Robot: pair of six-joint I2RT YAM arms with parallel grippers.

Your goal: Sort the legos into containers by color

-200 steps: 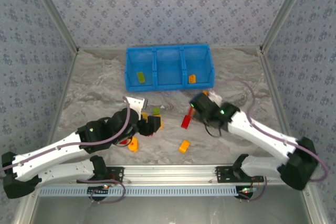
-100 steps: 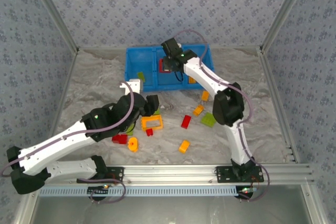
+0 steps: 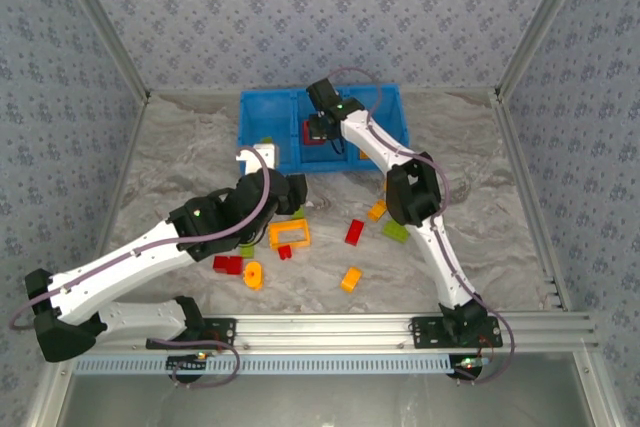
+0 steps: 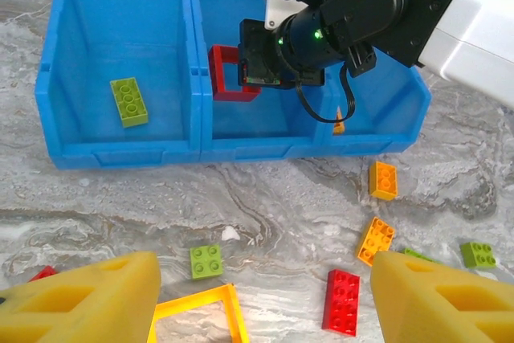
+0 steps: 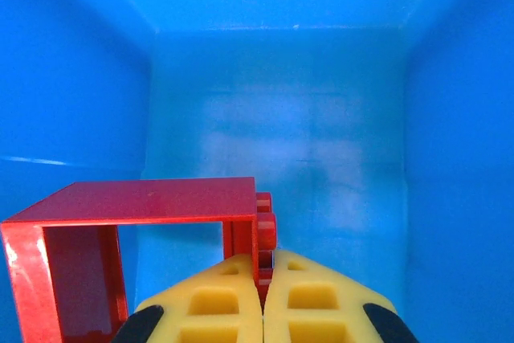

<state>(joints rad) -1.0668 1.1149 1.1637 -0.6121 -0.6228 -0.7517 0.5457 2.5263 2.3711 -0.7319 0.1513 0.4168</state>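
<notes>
Right pincer (image 5: 263, 283) clamps one thin wall of the red open square plastic frame (image 5: 144, 202), light, rigid, probably slick, held inside the middle compartment of the bright blue plastic bin (image 5: 281, 118).

Red frame (image 4: 227, 75) is held clamped by the right gripper (image 4: 250, 66) in the blue bin's (image 4: 120, 153) middle compartment. One green brick (image 4: 129, 102) is seen lying in the left compartment. Left gripper (image 4: 265, 303) is spread wide, nothing gripped, above an orange frame (image 4: 195, 316) and red brick (image 4: 343, 301) on the table (image 4: 265, 190).
</notes>
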